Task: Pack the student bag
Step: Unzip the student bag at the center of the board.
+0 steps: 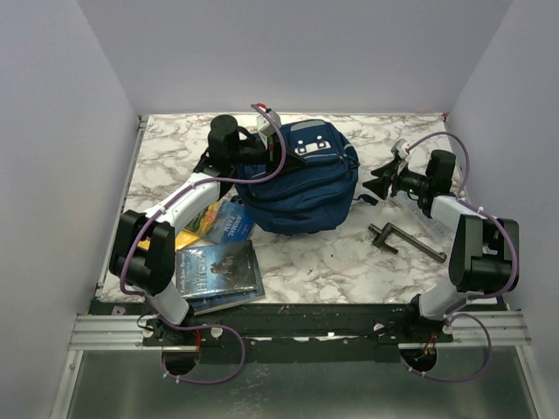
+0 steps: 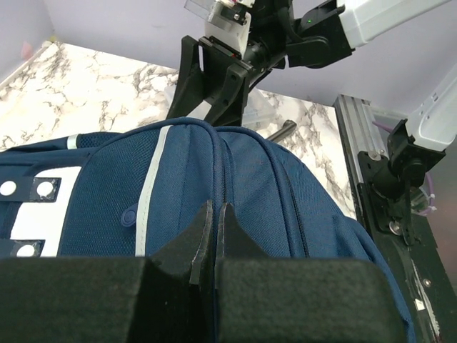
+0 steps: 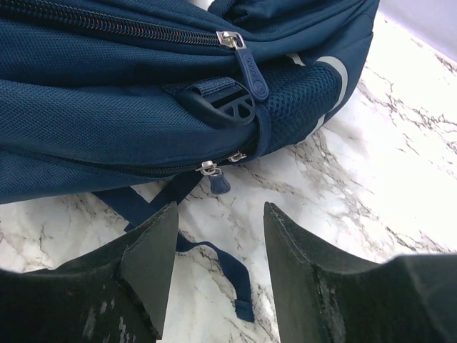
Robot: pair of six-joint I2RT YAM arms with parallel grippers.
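Left gripper (image 2: 214,214): fully closed, black fingers (image 2: 198,239) pressed flat together, tips down on the top of the student bag (image 2: 300,214), right at a zipper seam; cannot tell about any small thing pinched between. Right gripper (image 3: 220,211): about half open, nothing between the two dark, scuffed fingers (image 3: 153,271), low over the marble table (image 3: 400,179), just beside the side of the bag but apart from it. Directly ahead of that opening: a small zipper pull (image 3: 218,184) hanging from the lower zipper, a black plastic buckle (image 3: 227,107) on a webbing loop, a second zipper pull (image 3: 251,71) above, a mesh panel (image 3: 300,93) to the right. Below the opening, a thin navy strap (image 3: 214,261) lying curled on the table. Bag itself: bulging, rounded, woven navy cloth with a pale grey stripe (image 2: 153,179) and white clip patches (image 2: 36,207), lying in the far middle of the table between both arms. Near the left arm, in front of the bag: glossy books (image 1: 218,266), partly overlapping. On the right, nearer the front edge: a dark T-shaped metal tool (image 1: 403,240).
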